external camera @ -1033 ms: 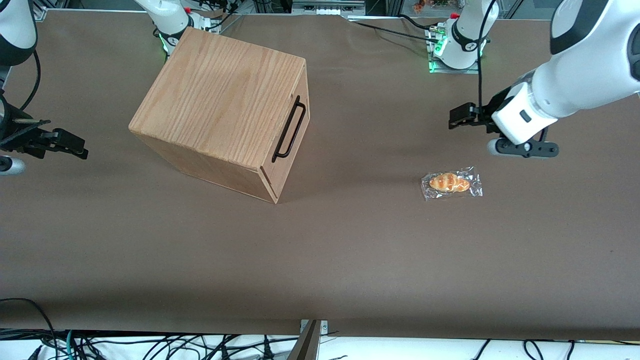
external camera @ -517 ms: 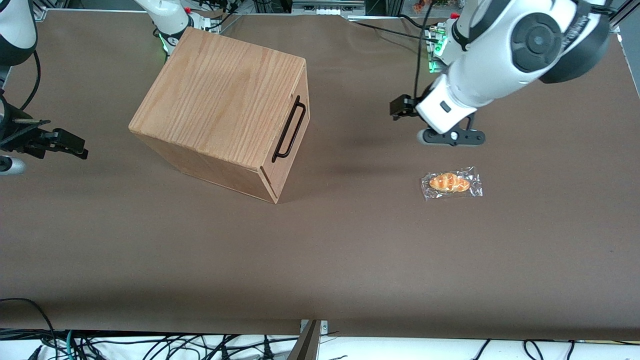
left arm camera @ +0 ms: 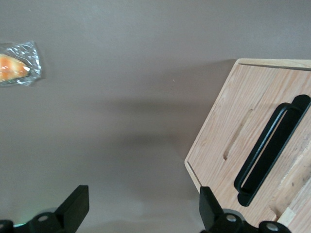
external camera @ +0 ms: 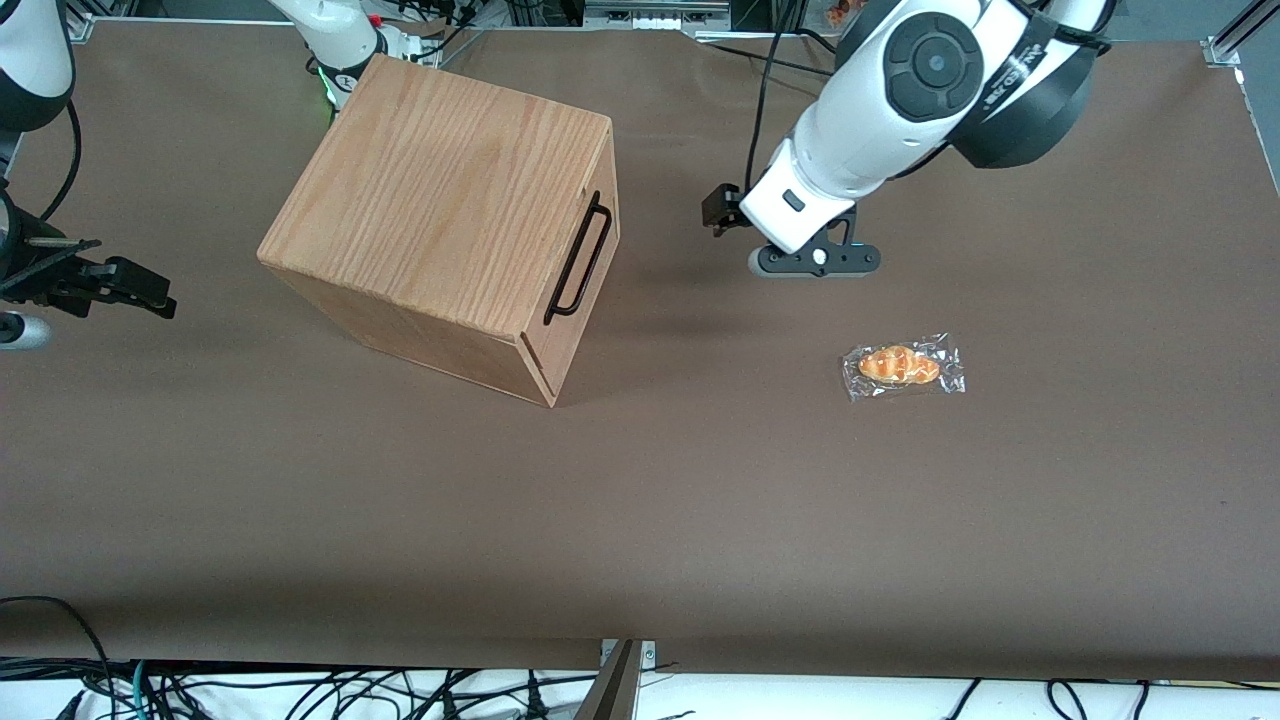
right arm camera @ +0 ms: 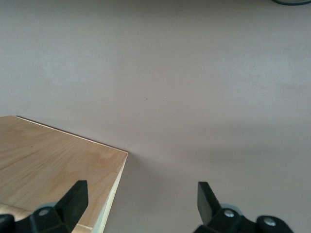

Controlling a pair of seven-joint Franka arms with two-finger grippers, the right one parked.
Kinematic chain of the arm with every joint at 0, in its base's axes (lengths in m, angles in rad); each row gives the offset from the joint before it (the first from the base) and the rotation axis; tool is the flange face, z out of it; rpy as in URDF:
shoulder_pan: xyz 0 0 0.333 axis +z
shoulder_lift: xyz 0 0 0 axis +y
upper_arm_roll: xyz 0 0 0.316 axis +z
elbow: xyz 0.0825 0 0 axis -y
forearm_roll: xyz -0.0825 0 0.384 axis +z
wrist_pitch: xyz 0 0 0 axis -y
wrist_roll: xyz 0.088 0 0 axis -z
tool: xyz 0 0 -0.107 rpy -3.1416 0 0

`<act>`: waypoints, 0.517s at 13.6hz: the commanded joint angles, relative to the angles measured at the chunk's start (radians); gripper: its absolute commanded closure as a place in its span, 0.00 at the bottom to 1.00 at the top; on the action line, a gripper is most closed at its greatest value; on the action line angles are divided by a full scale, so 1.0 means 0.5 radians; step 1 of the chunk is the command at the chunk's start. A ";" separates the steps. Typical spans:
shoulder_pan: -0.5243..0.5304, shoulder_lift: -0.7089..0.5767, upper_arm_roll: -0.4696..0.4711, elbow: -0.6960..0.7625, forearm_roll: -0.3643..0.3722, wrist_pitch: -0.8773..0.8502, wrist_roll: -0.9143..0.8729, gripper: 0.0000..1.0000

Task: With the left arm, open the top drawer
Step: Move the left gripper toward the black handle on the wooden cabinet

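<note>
gripper (left arm camera: 141,208) spread wide, near top drawer (external camera: 585,280) handle (left arm camera: 272,148)

This is a robotics lab, set up as a test bench rather than any lived-in room. A wide table (external camera: 700,520) covered in plain brown matting carries white industrial arms, the left arm (external camera: 930,90) among them, bolted at the table edge on metal base plates (external camera: 880,110) with green indicator lights glowing. Loose black and teal cables (external camera: 300,690) tangle along the near edge, and more cabling and aluminium framing (external camera: 1235,35) crowd the edge by the arm bases. The props are staged: one wooden box cabinet (external camera: 440,210) and a plastic-wrapped bread roll (external camera: 902,366)
</note>
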 commanded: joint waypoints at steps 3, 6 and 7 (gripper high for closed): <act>-0.182 0.132 0.016 0.174 0.004 0.040 -0.253 0.00; -0.256 0.205 0.016 0.251 0.056 0.043 -0.373 0.00; -0.271 0.230 0.016 0.270 0.056 0.046 -0.388 0.00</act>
